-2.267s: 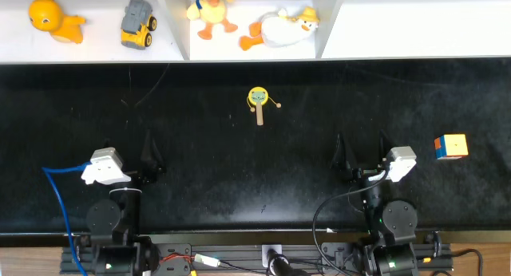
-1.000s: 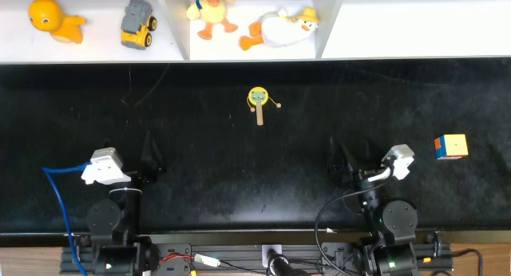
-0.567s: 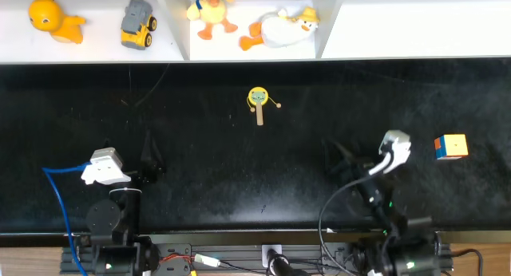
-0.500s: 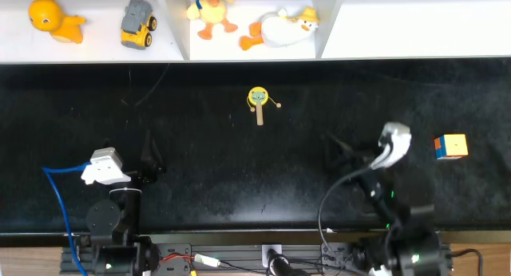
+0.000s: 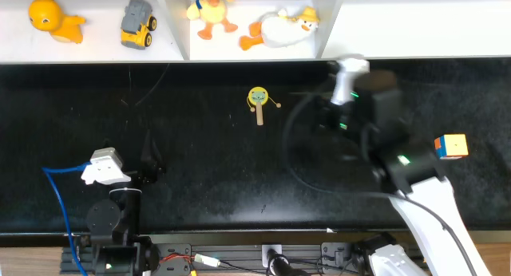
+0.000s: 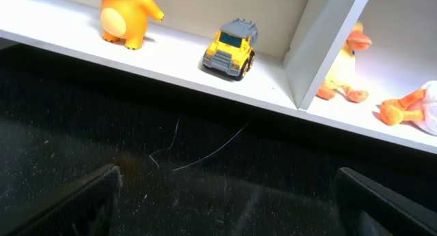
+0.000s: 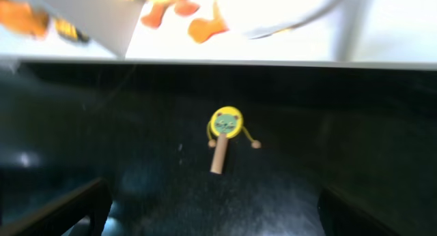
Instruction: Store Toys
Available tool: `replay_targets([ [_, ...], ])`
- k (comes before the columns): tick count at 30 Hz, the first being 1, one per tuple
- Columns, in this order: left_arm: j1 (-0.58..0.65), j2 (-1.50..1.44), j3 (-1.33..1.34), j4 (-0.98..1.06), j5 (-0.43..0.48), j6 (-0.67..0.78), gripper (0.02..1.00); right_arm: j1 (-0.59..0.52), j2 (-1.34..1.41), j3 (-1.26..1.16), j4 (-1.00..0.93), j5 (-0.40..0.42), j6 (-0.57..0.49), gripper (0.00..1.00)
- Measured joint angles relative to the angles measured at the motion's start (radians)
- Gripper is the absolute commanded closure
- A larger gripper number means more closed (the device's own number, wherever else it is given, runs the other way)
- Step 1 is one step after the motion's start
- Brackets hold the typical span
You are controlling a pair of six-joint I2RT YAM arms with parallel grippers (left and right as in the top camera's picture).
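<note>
**Approach to a loose toy.** The right tool (image 7: 212,195), fingers spread wide and empty, hangs over the tabletop (image 5: 200,132) facing the rattle (image 7: 224,137), which lies flat near the shelf (image 5: 399,37) (a cube (image 5: 451,146) lies well apart). Next, probably: lower, close across the wooden handle (image 7: 218,159), lift to a free compartment. The left tool (image 6: 229,178) is likewise open, holding nothing.
</note>
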Motion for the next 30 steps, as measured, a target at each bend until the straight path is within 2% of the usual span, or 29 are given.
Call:
replay_targets([
  [5,0.0,0.0,0.0,0.0,0.0,0.0,0.02,0.175,0.183,0.097,-0.008,0.089,0.014,0.003],
  [9,0.0,0.0,0.0,0.0,0.0,0.0,0.02,0.27,0.345,0.149,-0.014,0.15,0.102,0.001],
  [16,0.0,0.0,-0.001,0.0,0.0,0.0,0.02,0.292,0.53,0.157,-0.034,0.174,0.192,0.001],
  [30,0.0,0.0,-0.002,0.0,0.0,0.0,0.023,0.292,0.712,0.163,-0.021,0.219,0.217,0.023],
])
